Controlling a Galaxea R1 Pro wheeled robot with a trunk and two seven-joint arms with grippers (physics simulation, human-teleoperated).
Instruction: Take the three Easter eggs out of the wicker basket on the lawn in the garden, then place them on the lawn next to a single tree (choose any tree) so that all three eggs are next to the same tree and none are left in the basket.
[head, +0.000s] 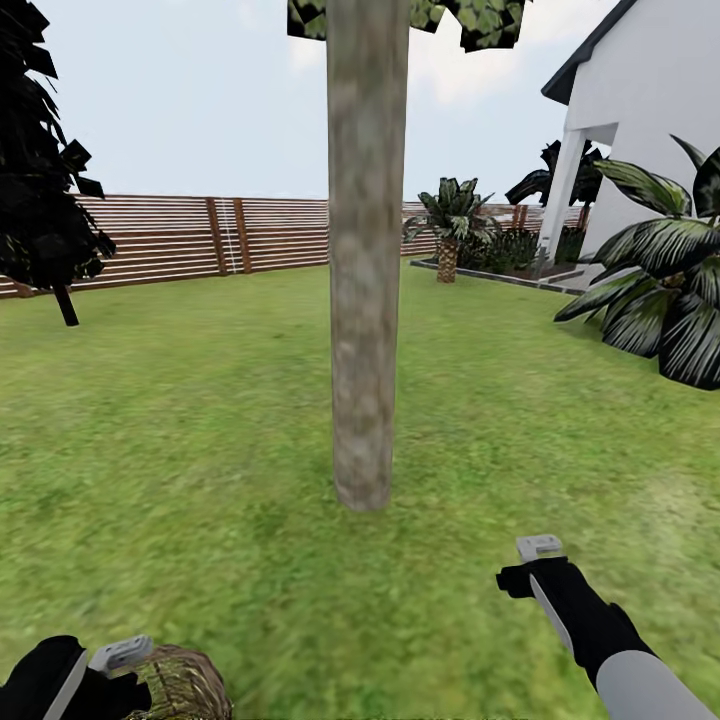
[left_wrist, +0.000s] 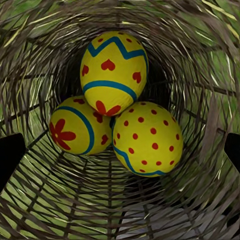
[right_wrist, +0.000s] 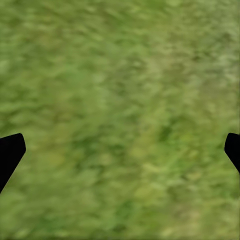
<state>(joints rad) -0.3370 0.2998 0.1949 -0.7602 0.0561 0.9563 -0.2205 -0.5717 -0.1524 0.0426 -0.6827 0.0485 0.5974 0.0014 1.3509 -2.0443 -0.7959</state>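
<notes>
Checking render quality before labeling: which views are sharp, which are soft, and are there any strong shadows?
Left wrist view: crisp, three Easter eggs evenly lit, wicker basket weave dark deep inside. Right wrist view: lawn smeared and blurry. Head view: tree fairly sharp, near grass soft, no hard cast shadows.

Yellow eggs (left_wrist: 114, 70) with blue bands, red hearts, dots; brown wicker basket (left_wrist: 45, 200).

The left arm (head: 45, 680) sits at 7 o'clock in the head view, its black wrist and grey-tipped left gripper (head: 125, 655) low at the frame's edge. The right arm (head: 600, 640) reaches in from 5 o'clock, pointing toward 11. The right gripper (head: 538, 548) has its 2 fingertips (right_wrist: 11, 150) spread wide apart.
</notes>
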